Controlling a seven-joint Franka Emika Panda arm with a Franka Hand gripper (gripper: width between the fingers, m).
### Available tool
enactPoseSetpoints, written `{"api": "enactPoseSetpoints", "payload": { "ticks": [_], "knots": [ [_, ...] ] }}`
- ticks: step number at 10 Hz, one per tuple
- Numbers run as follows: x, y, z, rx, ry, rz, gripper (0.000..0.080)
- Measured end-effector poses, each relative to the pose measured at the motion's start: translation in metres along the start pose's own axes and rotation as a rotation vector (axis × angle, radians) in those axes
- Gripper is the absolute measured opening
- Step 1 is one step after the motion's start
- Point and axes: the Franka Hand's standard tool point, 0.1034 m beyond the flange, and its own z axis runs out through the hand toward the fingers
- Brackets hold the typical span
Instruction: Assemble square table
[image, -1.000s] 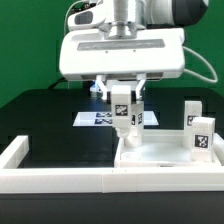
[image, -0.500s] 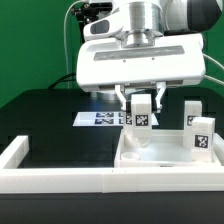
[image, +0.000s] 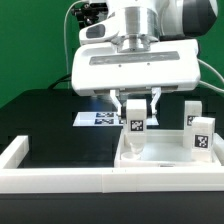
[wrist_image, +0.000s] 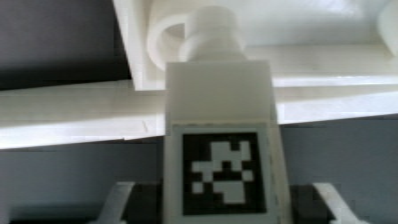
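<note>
Gripping one tagged leg (image: 135, 128) upright, the jaws are closed on its upper part above the square table slab (image: 165, 157), which lies on the black counter (image: 50, 120) against the white rail (image: 60, 180). Two more legs (image: 198, 133) stand on the slab's right in the exterior view. The wrist view shows the held leg's peg end (wrist_image: 214, 25) meeting a rounded corner recess (wrist_image: 169, 40).

Tagged leg (wrist_image: 221, 120) apparently upright over tabletop (wrist_image: 302, 40).

four white legs (image: 135, 125), one square tabletop (image: 165, 160), one marker board (image: 100, 119)
</note>
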Motion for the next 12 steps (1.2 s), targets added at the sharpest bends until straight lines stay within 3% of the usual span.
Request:
{"api": "enactPoseSetpoints", "payload": {
  "ticks": [5, 12],
  "knots": [
    [-0.003, 0.009, 0.006, -0.015, 0.005, 0.011, 0.0291],
    [-0.012, 0.000, 0.008, -0.020, 0.012, 0.019, 0.0291]
  ]
}}
